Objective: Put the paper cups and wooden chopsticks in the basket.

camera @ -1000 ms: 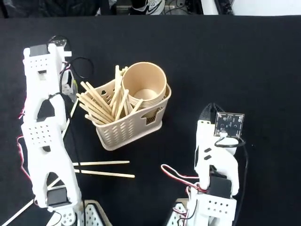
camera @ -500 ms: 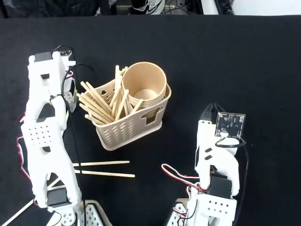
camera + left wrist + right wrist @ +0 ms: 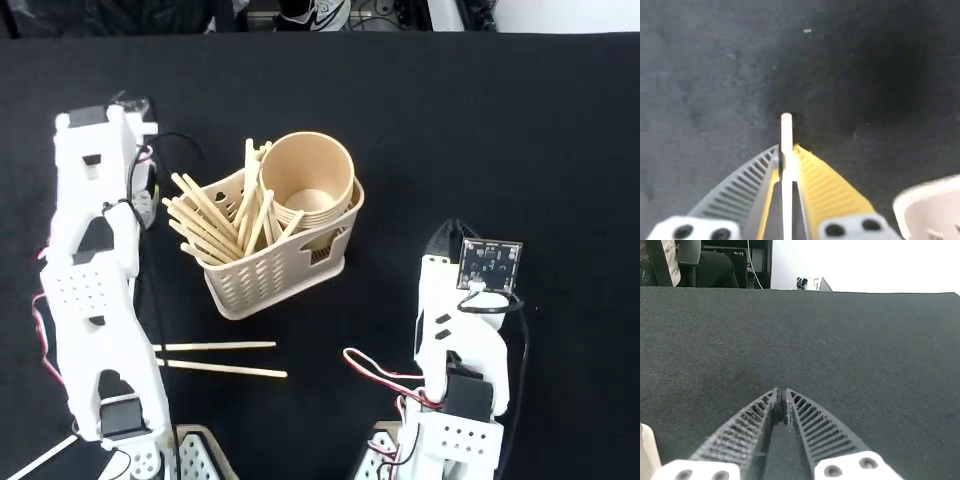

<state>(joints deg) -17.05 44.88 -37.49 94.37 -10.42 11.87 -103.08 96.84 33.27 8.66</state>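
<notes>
High view looks down on a black table (image 3: pixel 500 120) with two white arms. Along the left edge stands the left arm (image 3: pixel 95 290); at the front edge, right of centre, the right arm (image 3: pixel 455 340). Left of the table's middle sits a cream basket (image 3: pixel 275 270) holding stacked paper cups (image 3: pixel 308 180) and a bundle of wooden chopsticks (image 3: pixel 205 225). Two loose chopsticks (image 3: pixel 225 368) lie between basket and front edge. The left gripper (image 3: pixel 785 150) pinches one chopstick (image 3: pixel 786 130). The right gripper (image 3: pixel 781 395) has its jaws pressed together, empty.
</notes>
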